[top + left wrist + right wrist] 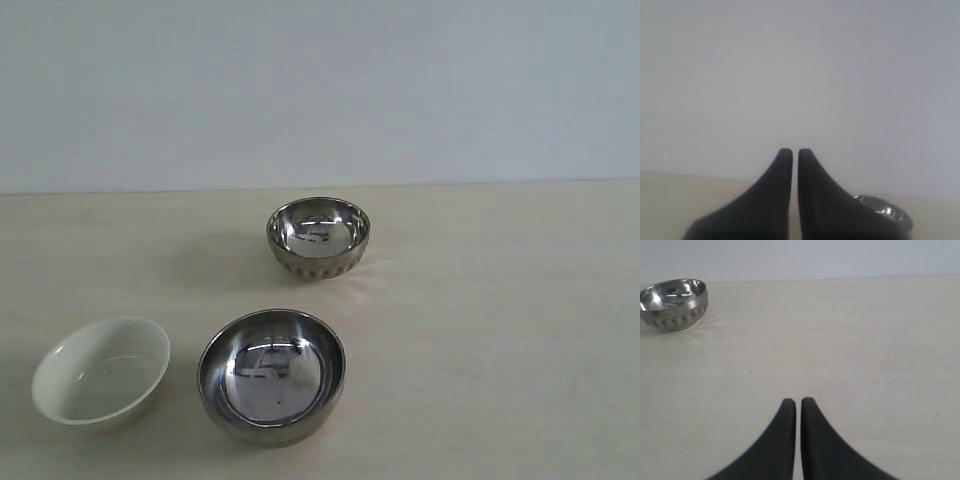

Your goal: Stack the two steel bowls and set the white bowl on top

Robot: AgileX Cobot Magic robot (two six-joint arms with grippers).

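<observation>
Three bowls stand apart on the pale wooden table (500,330). The ribbed steel bowl (318,236) is farthest back, near the middle. The smooth steel bowl (271,374) is in front of it. The white bowl (101,371) sits left of the smooth one. No arm shows in the exterior view. My left gripper (791,152) is shut with nothing in it, facing the wall; a steel bowl's rim (885,212) peeks past one finger. My right gripper (798,401) is shut and empty above bare table, with the ribbed steel bowl (674,303) well off to its side.
A plain grey-white wall (320,90) rises behind the table's far edge. Bare tabletop stretches to the right of the bowls.
</observation>
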